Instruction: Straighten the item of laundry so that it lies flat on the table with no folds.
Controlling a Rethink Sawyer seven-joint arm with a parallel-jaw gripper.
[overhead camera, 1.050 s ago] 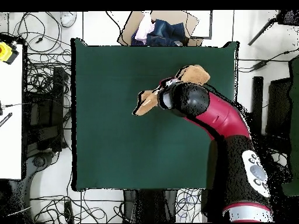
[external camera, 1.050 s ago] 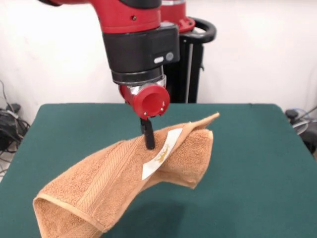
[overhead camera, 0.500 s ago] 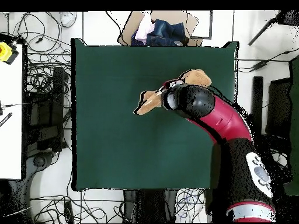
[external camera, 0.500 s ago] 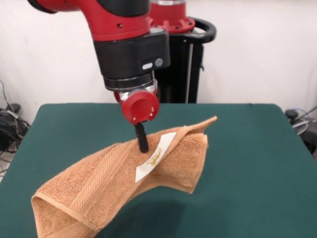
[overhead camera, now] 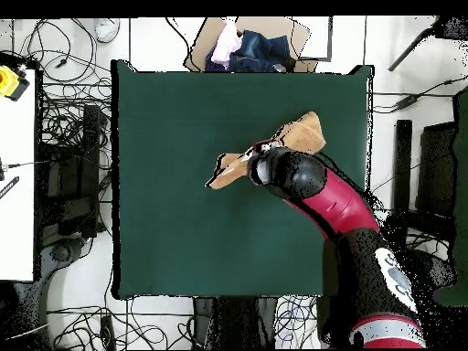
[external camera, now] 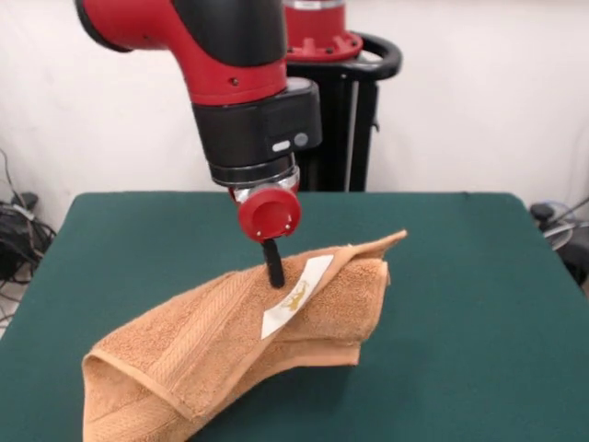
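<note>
Your gripper is clamped on the towel along its raised fold beside the white tag, holding it off the table near the middle. Judging from the doubled layers, draw it sideways and lower slowly so they spread

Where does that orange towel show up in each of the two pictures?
Front view: the towel sits in the lower middle, bunched and lifted under the gripper, with its white tag facing the camera.
Overhead view: the towel lies right of the table's centre, its middle hidden under the arm.
Shared landmark: the green table.
</note>
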